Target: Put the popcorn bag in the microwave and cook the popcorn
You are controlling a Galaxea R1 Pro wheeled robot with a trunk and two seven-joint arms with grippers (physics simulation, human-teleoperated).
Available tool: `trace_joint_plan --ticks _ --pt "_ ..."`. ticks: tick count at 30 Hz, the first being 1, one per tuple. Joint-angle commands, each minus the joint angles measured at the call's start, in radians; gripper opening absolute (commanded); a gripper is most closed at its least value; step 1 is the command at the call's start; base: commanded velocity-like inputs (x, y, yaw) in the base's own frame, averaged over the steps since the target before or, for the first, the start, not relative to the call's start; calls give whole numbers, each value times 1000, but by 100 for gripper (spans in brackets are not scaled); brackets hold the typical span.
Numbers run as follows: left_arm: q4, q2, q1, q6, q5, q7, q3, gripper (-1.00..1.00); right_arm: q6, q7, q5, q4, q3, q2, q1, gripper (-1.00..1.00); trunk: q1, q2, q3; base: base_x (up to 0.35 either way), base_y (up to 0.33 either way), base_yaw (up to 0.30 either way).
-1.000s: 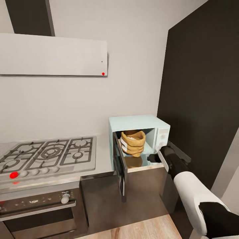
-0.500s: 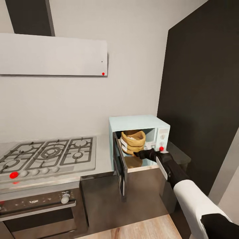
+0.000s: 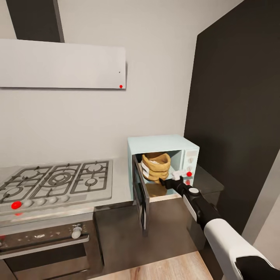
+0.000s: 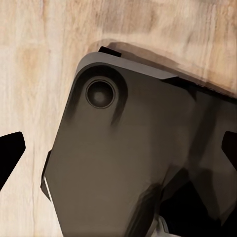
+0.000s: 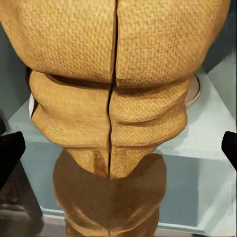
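Popcorn bag [image 3: 156, 167] sits upright inside the open microwave [image 3: 186, 153], right pincer [image 3: 166, 181] spread apart just before it, grasping nothing; to do well, draw the arm straight back clear of the bag, then swing the door [image 3: 140, 196] shut

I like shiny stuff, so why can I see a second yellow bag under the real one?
Right wrist view: the glossy floor of the microwave mirrors the popcorn bag, so a dimmer copy hangs below it. Head view: the same reflection shows under the bag; the picture looks soft. Left wrist view: the dark robot part throws a blurry shadow on the wood floor.
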Motion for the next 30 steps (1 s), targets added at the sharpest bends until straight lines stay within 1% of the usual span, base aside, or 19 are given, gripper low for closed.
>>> trace_joint_plan --ticks 1,5,9,14,25,30 --pt "-1 0 0 -1 3 -2 1 100 5 -5 1 -1 -1 1 0 100 0 -1 -1 0 0 0" --pt "0 1 0 5 2 -6 0 100 -6 -9 -2 9 -6 2 0 100 0 -1 -1 169 0 0" --pt "0 1 0 5 3 -6 0 100 -20 -10 -4 14 -8 3 0 100 0 -1 -1 311 0 0" --pt "0 1 0 5 3 -6 0 100 -23 -7 -3 44 -8 4 0 100 0 -1 -1 320 0 0" --pt "0 1 0 4 4 -6 0 100 -23 3 -2 47 -8 4 0 100 0 -1 -1 319 0 0" --pt "0 1 0 -1 3 -6 0 100 -23 5 -1 47 -8 3 0 100 0 -1 -1 98 0 0"
